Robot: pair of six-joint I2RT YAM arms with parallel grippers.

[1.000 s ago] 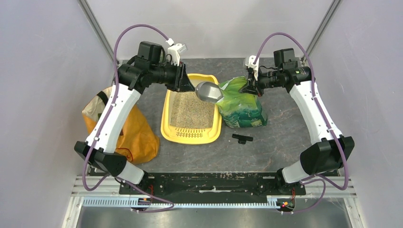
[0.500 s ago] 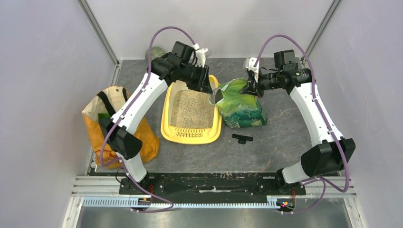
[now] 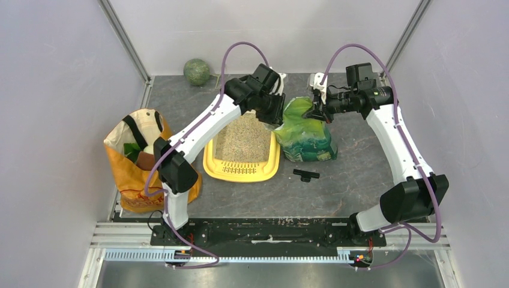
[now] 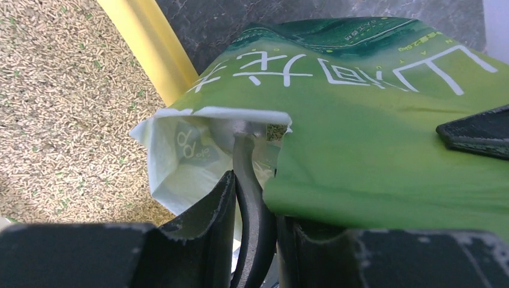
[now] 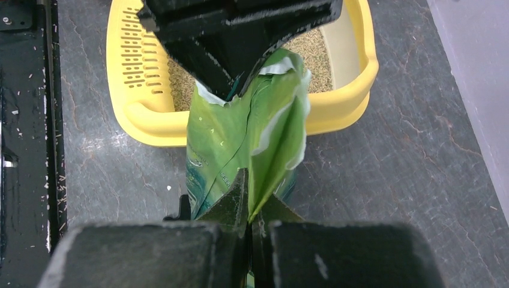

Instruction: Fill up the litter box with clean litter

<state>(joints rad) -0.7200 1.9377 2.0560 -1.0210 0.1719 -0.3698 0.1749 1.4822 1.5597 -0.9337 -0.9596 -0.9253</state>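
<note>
The yellow litter box (image 3: 210,165) lies mid-table with beige clean litter (image 3: 243,141) in it. A glossy green bag (image 3: 309,138) stands against its right side. My left gripper (image 3: 273,114) is shut on the dark grey handle of a scoop (image 4: 243,162). The scoop's head is hidden inside the bag's open white-lined mouth (image 4: 180,156). My right gripper (image 3: 313,111) is shut on the bag's top edge (image 5: 264,150) and holds it up. The litter (image 4: 60,108) and the box rim (image 4: 150,42) show left of the bag in the left wrist view.
An orange shopping bag (image 3: 141,162) stands at the left. A green ball (image 3: 196,71) lies in the far left corner. A small black clip (image 3: 306,174) lies on the table in front of the green bag. Grey walls close in on both sides.
My left arm has swung right, from above the litter box to the green bag's mouth, and the scoop's head has gone inside. The right gripper has kept its hold on the bag.
</note>
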